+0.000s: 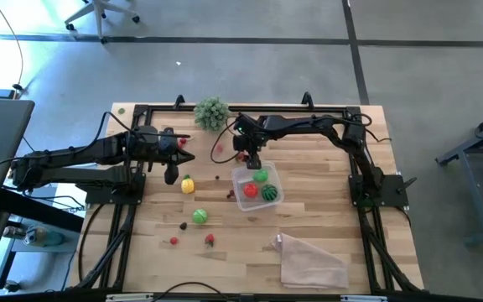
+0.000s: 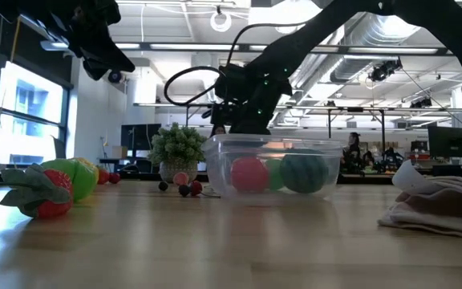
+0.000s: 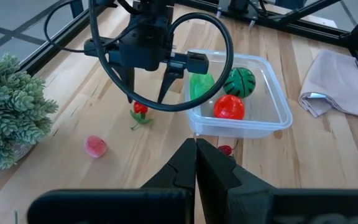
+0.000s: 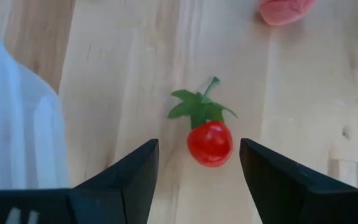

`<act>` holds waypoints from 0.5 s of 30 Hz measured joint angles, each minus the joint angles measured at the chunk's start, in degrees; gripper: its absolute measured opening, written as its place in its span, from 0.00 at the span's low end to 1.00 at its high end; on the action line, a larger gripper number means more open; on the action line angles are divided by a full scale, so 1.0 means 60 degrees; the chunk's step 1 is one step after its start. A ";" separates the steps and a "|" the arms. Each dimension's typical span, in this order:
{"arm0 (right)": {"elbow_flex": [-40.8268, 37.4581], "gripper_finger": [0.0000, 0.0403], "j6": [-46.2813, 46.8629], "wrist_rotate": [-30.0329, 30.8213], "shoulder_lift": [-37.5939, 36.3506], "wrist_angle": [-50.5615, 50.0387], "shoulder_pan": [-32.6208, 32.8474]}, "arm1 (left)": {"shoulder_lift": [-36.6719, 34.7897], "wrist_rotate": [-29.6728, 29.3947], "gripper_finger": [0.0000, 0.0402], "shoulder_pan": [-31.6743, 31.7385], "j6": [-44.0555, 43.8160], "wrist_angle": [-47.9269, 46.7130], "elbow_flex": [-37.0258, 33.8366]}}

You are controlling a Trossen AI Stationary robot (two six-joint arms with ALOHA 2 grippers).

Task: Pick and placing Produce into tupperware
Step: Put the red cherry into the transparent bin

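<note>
3 fruits already sit in the tub (image 1: 272, 199), and just beside it the right gripper (image 4: 199, 163), jaws apart, straddles a cherry tomato (image 4: 209, 142), so closing looks next, while the left gripper (image 3: 196, 163) waits shut.

Open-plan lab or workshop — exposed ceiling ducts (image 2: 375, 36), strip lights, monitors (image 2: 449, 143), bare concrete floor (image 1: 250, 71), wooden bench (image 1: 325, 218)

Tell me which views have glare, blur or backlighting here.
Low view: bright windows backlight the arms into silhouettes, and the near produce at left is soft. Right wrist view: the small tomato is sharp while the tupperware wall blurs pale. High view: glare on the floor at left, table evenly lit.
</note>
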 joint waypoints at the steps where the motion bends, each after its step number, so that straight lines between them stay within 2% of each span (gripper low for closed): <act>1: 0.0000 0.54 0.0004 -0.0014 0.0000 -0.0011 0.0000 | 0.0000 0.0001 0.00 0.0003 0.0001 0.0000 0.0001; 7: 0.0278 0.54 0.0047 -0.0257 -0.0004 -0.0338 -0.0015 | 0.0000 0.0000 0.00 0.0004 0.0001 0.0000 0.0001; 15: 0.0703 0.54 0.0077 0.0145 -0.0015 -0.0764 -0.0018 | 0.0000 -0.0002 0.00 0.0004 -0.0001 0.0000 0.0000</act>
